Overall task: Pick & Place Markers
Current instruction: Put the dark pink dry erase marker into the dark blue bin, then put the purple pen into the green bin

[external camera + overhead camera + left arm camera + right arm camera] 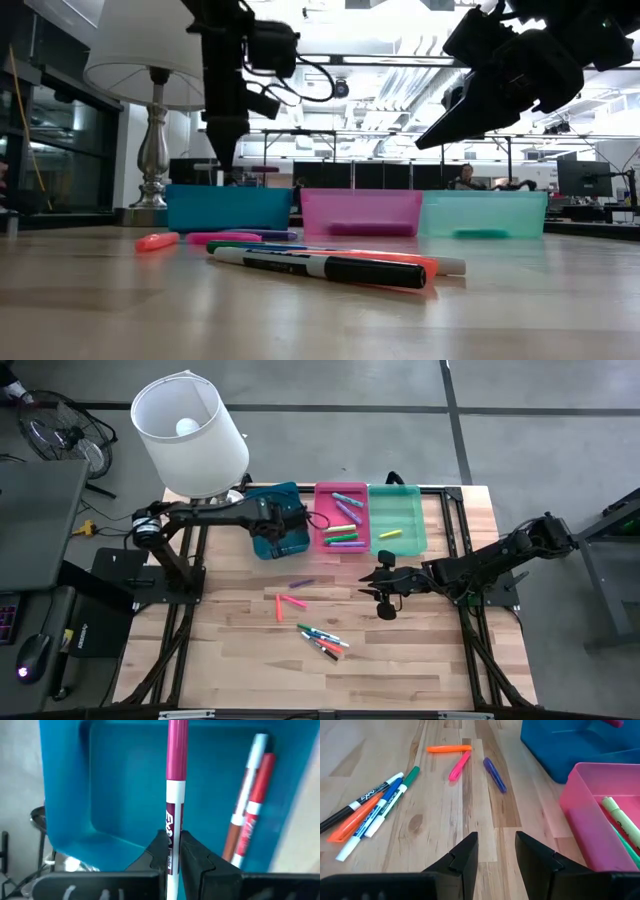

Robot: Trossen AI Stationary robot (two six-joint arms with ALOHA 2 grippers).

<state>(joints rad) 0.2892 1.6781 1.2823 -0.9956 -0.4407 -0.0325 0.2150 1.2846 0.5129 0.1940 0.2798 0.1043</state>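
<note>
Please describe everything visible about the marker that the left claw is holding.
The magenta marker is a thin pen with a magenta cap end, a white barrel and dark printed lettering, plastic by its look. The left claw is shut on its barrel. It hangs over the blue tray, which already holds two other markers; it touches neither.

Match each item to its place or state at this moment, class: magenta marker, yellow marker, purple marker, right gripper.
Items:
1. magenta marker
2. yellow marker
3. purple marker
4. right gripper

Places or states:
A. lying on the bare wooden table
B. open, holding nothing, over the table
C. lying in the green tray
D. pinched in the left gripper above the blue tray

Pairs: 1-D, 2-C, 3-A, 4-B
</note>
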